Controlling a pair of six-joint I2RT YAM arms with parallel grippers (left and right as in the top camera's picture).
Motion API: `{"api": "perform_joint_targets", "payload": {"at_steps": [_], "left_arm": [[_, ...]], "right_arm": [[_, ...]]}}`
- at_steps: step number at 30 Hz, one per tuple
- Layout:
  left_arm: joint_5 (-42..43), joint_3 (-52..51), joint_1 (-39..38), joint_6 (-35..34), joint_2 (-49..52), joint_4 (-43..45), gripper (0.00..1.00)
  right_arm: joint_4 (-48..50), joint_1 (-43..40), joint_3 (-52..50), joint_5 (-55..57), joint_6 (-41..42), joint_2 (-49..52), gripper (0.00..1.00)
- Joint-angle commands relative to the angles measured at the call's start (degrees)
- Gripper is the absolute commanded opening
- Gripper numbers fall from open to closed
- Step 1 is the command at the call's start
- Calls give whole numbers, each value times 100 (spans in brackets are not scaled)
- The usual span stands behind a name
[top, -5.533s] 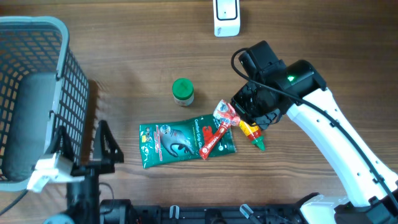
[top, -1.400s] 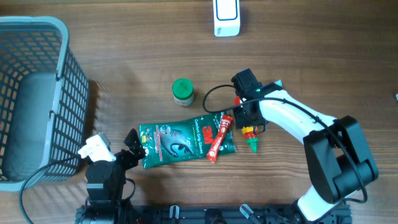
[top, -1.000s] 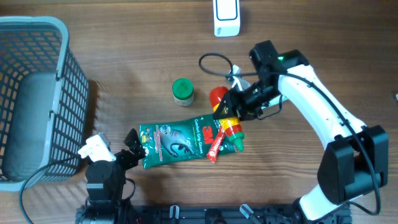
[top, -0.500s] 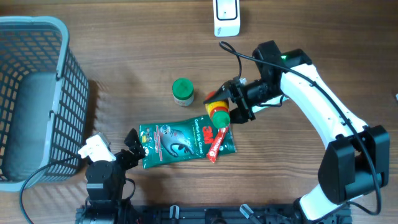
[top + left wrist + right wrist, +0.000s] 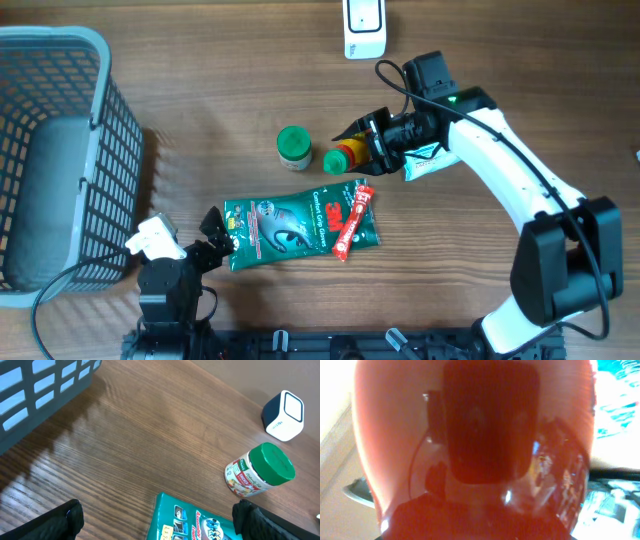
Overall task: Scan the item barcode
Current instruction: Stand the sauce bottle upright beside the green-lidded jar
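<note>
The right gripper [image 5: 378,146] was clamped on the red sauce bottle [image 5: 347,156], held on its side just beside the green-lidded jar [image 5: 294,146] and short of the scanner [image 5: 363,28], evidently to set it down on the table, while the left gripper [image 5: 213,232] rested spread wide, idle.

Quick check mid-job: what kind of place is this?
Probably a mock shop checkout on a wooden table: a white scanner, a grey basket and packaged groceries like the green pouch.
</note>
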Motion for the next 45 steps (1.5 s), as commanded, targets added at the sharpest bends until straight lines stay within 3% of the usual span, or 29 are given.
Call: {"api": "perform_joint_targets", "payload": {"at_steps": [1,5,7,13,14,18,20,21,22,26,27,28,32,41,43,45], "left_arm": [[50,0,35,-31,-26,-17,100],[50,0,35,-31,-26,-17,100],[52,0,35,-31,-26,-15,100],[50,0,35,-31,-26,-17,100],[50,0,35,-31,-26,-15,100],[50,0,35,-31,-26,-17,100],[50,0,35,-31,-26,-17,100],[50,0,35,-31,-26,-17,100],[50,0,35,-31,-26,-17,100],[50,0,35,-31,-26,-17,100],[50,0,35,-31,-26,-17,100],[50,0,35,-31,-26,-17,100],[50,0,35,-31,-26,-17,100],[50,0,35,-31,-26,-17,100],[50,0,35,-31,-26,-15,100],[50,0,35,-31,-26,-17,100]], "right_arm": [[1152,4,-334,-1189,1528,433,45],[3141,-7,-413,-2068,3071,1106,43],[3788,-42,-409,-2129,3377,1425,40],[3600,-332,-428,-1954,3377,1740,46],[3600,-354,-428,-1856,3377,1740,48],[3598,-372,-428,-1416,3316,1740,74],[3598,-367,-428,-1056,3032,1740,84],[3587,-367,-428,-730,2756,1740,96],[3552,-367,-428,-612,2715,1740,98],[3536,-396,-428,-555,2500,1738,100],[3536,-413,-426,-529,2168,1738,100],[3552,-457,-424,-393,1290,1738,100],[3626,-507,-422,-372,308,1613,100],[3493,-507,-422,-116,-695,-103,100],[3032,-507,-422,-61,-994,-452,100],[2098,-507,-422,765,-1996,-927,100]]}}
